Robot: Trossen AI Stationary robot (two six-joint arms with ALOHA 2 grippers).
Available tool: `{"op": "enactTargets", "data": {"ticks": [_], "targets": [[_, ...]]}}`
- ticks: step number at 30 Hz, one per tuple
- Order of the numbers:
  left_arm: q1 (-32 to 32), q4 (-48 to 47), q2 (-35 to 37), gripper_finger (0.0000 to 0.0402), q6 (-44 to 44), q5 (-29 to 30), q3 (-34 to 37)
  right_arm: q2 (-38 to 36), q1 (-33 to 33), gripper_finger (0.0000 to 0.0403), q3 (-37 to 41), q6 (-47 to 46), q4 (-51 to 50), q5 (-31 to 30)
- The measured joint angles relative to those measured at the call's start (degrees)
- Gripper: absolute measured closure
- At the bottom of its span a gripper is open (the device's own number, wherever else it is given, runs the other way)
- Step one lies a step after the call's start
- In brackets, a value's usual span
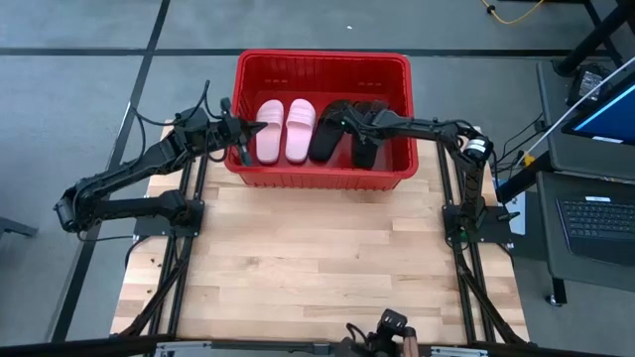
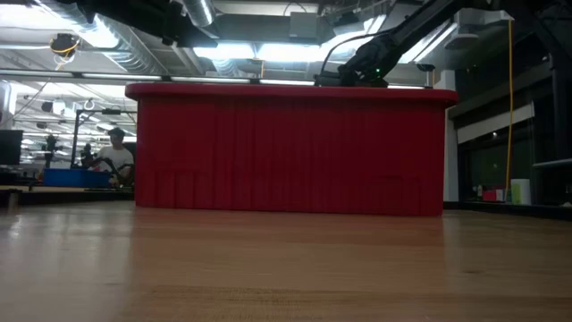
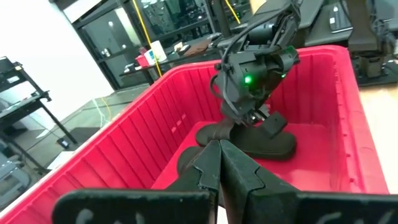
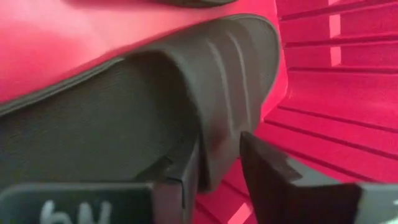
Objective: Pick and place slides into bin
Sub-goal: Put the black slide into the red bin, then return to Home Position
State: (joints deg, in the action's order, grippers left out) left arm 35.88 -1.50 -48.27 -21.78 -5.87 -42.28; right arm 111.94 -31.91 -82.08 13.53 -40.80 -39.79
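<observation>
A: What do the slides look like, and where are they?

B: Four open-toe sandals lie side by side on the floor of the red bin [image 1: 322,64], a large slotted plastic basket at the far edge of the wooden table [image 1: 298,258]. The two pink slides [image 1: 285,129] have pale broad straps and sit in the left half. The two black slides [image 1: 347,129] sit just beside them in the right half, angled slightly.

A: How is the right arm posed?

B: It stretches from its base at the table's right edge, leftward over the bin rim, and dips inside. The right gripper [image 4: 217,165] is low over the black pair. In its wrist view the edge of a black slide's strap sits between the two fingers, which stand slightly apart around it; whether they press on it, I cannot tell.

A: And the left arm?

B: It reaches from the left side up to the bin's left wall. The left gripper [image 3: 219,163] hangs just at the rim beside the pink pair, fingers pressed together and empty, pointing across the bin toward the other arm.
</observation>
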Motion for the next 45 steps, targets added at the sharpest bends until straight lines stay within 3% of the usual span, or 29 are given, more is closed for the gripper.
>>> {"op": "enactTargets", "data": {"ticks": [11, 21, 24, 30, 38, 45], "targets": [[0.0, 0.0, 0.0, 0.0399, 0.0, -2.8, 0.0, -0.2, 2.3, 0.0229, -0.5, -1.1, -2.0, 0.0], [0.0, 0.0, 0.6, 0.0399, -1.0, -2.7, 0.0, -0.4, 4.0, 0.0223, -12.4, -1.9, -11.3, 0.2], [0.0, 0.0, 2.6, 0.0400, -2.0, -2.7, 0.0, -0.4, 5.1, 0.0252, -17.3, -6.0, -17.6, 0.4], [0.0, -0.9, 8.5, 0.0400, 1.2, -2.7, 0.0, -0.4, 8.4, 0.0388, -28.3, -11.6, -28.7, 0.5], [-1.1, -11.7, 16.0, 0.0400, 9.1, -3.1, 0.0, -0.4, 15.9, 0.0397, -39.7, -16.4, -32.1, 1.4], [-4.8, -15.6, 24.9, 0.0400, 14.1, -3.1, 0.0, -0.4, 25.7, 0.0400, -42.8, -20.9, -27.4, 4.2]]}}
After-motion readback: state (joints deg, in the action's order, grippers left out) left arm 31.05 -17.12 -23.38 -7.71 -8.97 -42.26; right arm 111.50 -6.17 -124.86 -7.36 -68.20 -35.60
